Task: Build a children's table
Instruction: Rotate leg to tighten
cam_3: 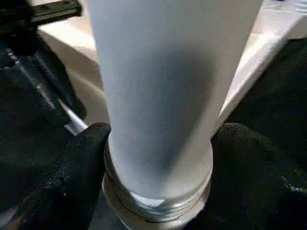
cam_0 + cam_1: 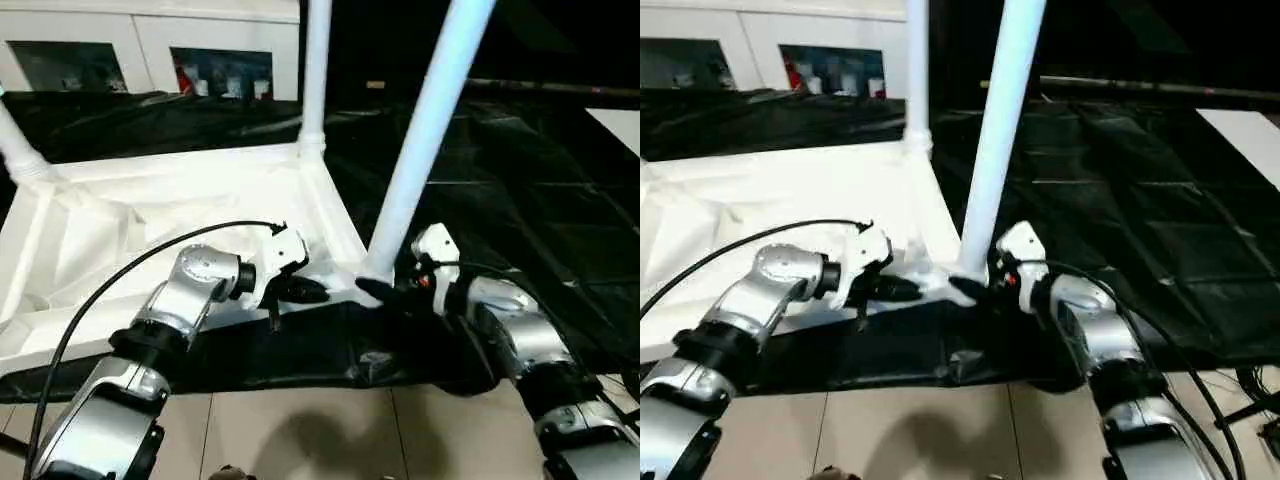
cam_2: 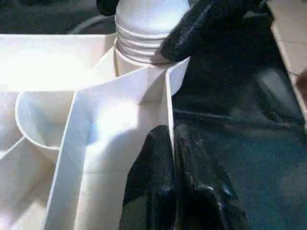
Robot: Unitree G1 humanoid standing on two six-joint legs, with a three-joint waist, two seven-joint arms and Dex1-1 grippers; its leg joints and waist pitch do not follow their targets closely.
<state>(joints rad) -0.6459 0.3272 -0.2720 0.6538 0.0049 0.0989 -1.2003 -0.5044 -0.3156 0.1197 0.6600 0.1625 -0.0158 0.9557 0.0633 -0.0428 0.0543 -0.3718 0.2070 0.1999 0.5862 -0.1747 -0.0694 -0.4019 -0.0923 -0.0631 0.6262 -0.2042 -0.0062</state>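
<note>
The white tabletop (image 2: 120, 220) lies upside down on a black sheet, ribbed side up. Three white legs stand in its corner sockets: far left (image 2: 15, 150), far right (image 2: 315, 80) and near right (image 2: 425, 140). My left gripper (image 3: 172, 158) is shut on the tabletop's thin rim wall beside the near right socket. My right gripper (image 1: 158, 153) stands open around the base of the near right leg (image 1: 158, 96). One black finger (image 1: 81, 163) is on each side of its threaded collar, close against it.
The black sheet (image 2: 520, 200) spreads under the tabletop and off to the right. Pale floor tiles (image 2: 350, 430) show in front of it. A white cabinet with glass doors (image 2: 150, 40) stands behind. A black cable (image 2: 120, 275) arcs over my left forearm.
</note>
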